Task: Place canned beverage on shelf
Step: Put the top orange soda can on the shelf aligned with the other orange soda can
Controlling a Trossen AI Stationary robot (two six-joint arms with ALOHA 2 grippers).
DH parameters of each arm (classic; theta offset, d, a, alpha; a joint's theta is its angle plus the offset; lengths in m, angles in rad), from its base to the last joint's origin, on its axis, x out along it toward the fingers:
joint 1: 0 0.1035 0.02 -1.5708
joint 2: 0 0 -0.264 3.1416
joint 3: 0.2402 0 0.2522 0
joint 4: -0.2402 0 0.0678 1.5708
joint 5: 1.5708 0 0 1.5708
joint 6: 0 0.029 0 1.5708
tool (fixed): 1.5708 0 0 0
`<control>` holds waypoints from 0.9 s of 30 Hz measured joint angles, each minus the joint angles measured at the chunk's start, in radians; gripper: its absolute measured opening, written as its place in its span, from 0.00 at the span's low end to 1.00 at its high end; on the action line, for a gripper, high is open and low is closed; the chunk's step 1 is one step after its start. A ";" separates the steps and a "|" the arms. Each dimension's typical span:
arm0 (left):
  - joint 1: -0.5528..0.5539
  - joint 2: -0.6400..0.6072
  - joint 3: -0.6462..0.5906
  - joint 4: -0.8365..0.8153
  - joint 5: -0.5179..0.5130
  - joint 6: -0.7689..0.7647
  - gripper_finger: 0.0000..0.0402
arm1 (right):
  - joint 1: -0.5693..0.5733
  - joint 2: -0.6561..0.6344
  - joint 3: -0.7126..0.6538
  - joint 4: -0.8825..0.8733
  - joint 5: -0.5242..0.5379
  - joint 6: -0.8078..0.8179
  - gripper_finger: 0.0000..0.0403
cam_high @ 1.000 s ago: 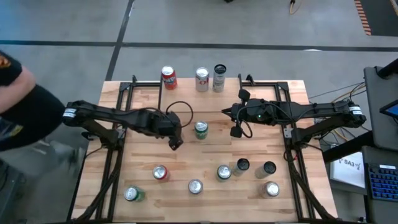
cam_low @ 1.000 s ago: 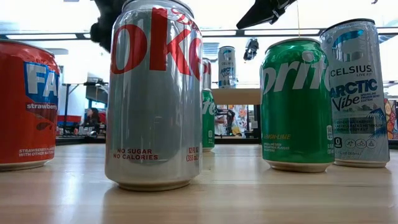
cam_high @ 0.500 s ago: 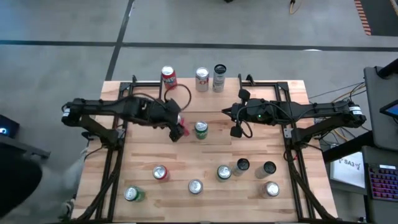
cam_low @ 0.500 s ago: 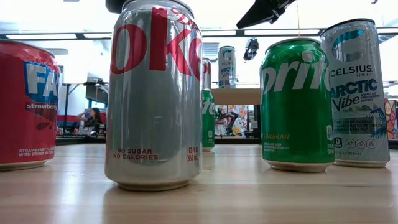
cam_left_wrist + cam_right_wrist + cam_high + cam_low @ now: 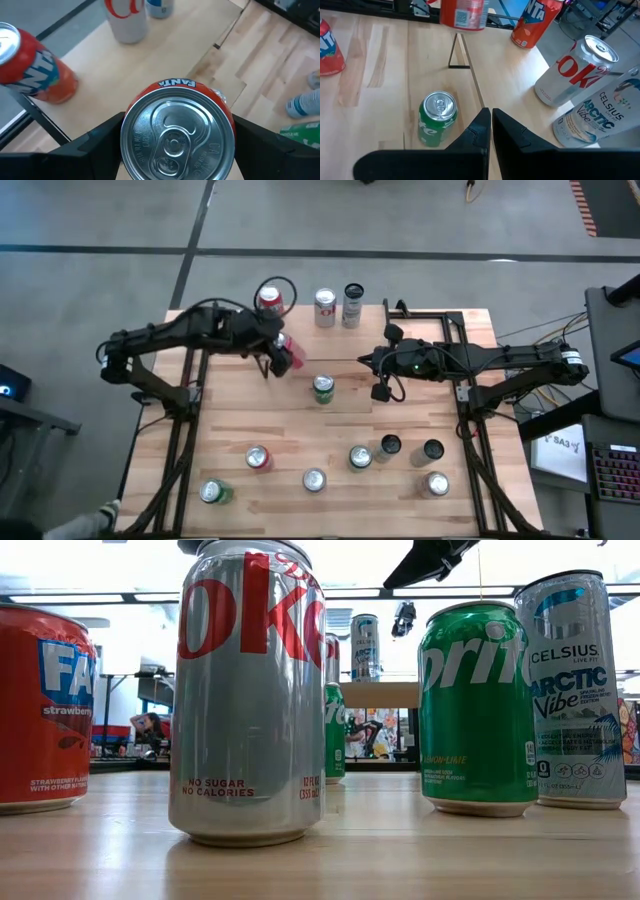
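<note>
Right now my left pincer (image 5: 272, 360) is clamped around a red Fanta can (image 5: 284, 352), held clear above the back-left part of the worktop (image 5: 230, 430) with its long axis leaning instead of upright. My target shelf (image 5: 348, 396) lies along the worktop's back edge, with a red Fanta, a Diet Coke and a Celsius can already on it. My right pincer (image 5: 380, 386) hangs closed and empty at the shelf's far end, so the left arm makes the carry.
</note>
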 joint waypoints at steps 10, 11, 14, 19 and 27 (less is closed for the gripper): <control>0.091 0.010 0.003 0.000 0.001 -0.002 0.72 | 0.000 0.000 0.001 -0.016 0.000 0.007 0.02; 0.102 0.015 0.003 -0.002 0.002 -0.002 0.72 | 0.000 0.000 0.001 -0.016 0.000 0.010 0.02; 0.136 0.033 0.003 -0.009 0.003 0.008 0.72 | 0.000 0.000 0.001 -0.015 0.000 0.025 0.02; 0.188 0.068 0.003 -0.028 0.026 0.041 0.72 | 0.000 0.000 0.001 -0.016 0.000 0.026 0.02; 0.231 0.110 0.003 -0.079 0.026 0.048 0.72 | 0.000 0.000 0.001 -0.016 0.000 0.020 0.02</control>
